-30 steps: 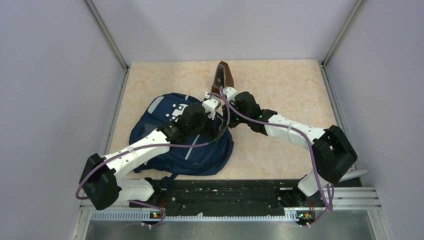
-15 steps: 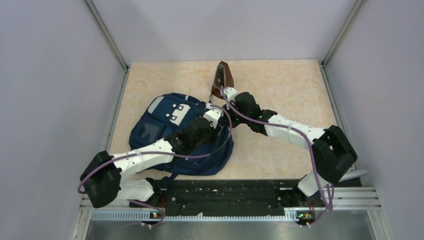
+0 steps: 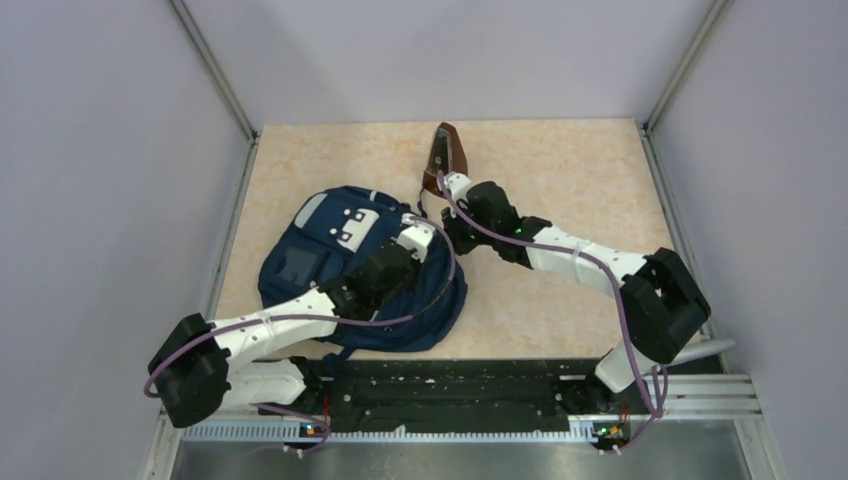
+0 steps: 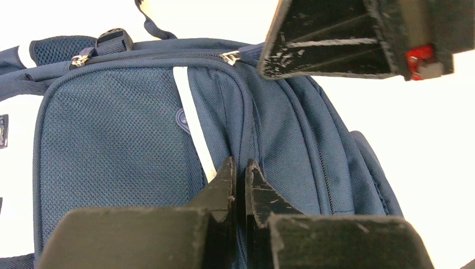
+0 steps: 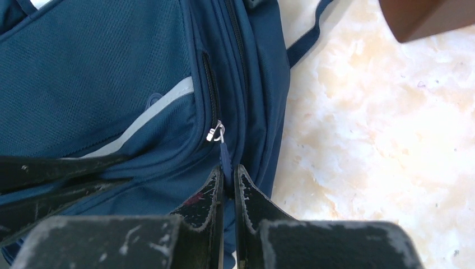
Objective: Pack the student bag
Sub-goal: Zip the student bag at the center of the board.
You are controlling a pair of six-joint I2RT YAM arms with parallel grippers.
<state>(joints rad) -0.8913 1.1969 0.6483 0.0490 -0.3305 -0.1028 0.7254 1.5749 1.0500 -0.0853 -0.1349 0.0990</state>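
The student bag [image 3: 300,270] lies flat on the left half of the table [image 3: 570,170], closer to the near edge than to the far one, with its front pockets facing up and a dark strap trailing off toward the near edge. Both arms reach over to the bag's right side, the one nearest the middle of the table, and meet there. The left gripper [image 4: 239,172] rests on the front pocket just beside a light-grey stripe [image 4: 193,131]. Its jaws are pressed together with only a sliver between the tips, and I cannot tell whether any fabric is caught in them. The right gripper [image 5: 227,180] sits at the edge of the bag where the fabric meets the bare table. Its jaws are closed narrowly on the blue zipper pull [image 5: 225,156], which hangs from a small metal slider [image 5: 215,133] at the end of a pocket zip. The two grippers are near each other, and each shows in the other's wrist view. A brown object [image 3: 446,152] stands near the middle of the far edge, apart from the bag.
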